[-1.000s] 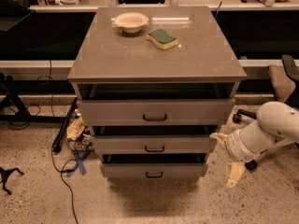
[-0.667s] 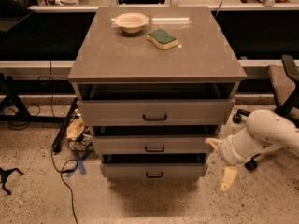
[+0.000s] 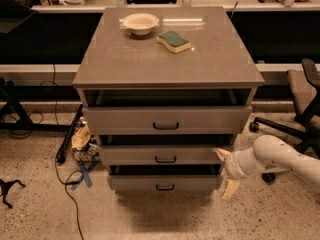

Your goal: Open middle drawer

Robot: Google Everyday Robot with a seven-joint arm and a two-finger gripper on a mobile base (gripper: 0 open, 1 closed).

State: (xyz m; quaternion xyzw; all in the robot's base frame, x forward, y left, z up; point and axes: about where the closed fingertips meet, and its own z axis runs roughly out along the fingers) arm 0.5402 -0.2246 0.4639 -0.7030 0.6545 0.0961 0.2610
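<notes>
Your claw [image 3: 225, 170] hung by the right end of the middle drawer [image 3: 130, 155].
It gaped wide, gripping nothing, away from the handle [image 3: 165, 159].

We can read no text, label, brand, number or sign anywhere in this view. The flat grey front of the middle drawer [image 3: 130, 155] carries none that we can make out. The gripper [image 3: 225, 170] sits just beside the right end of that front, its two pale fingers spread apart: one is up by the drawer's right corner, the other hangs lower, by the bottom drawer's end.
</notes>
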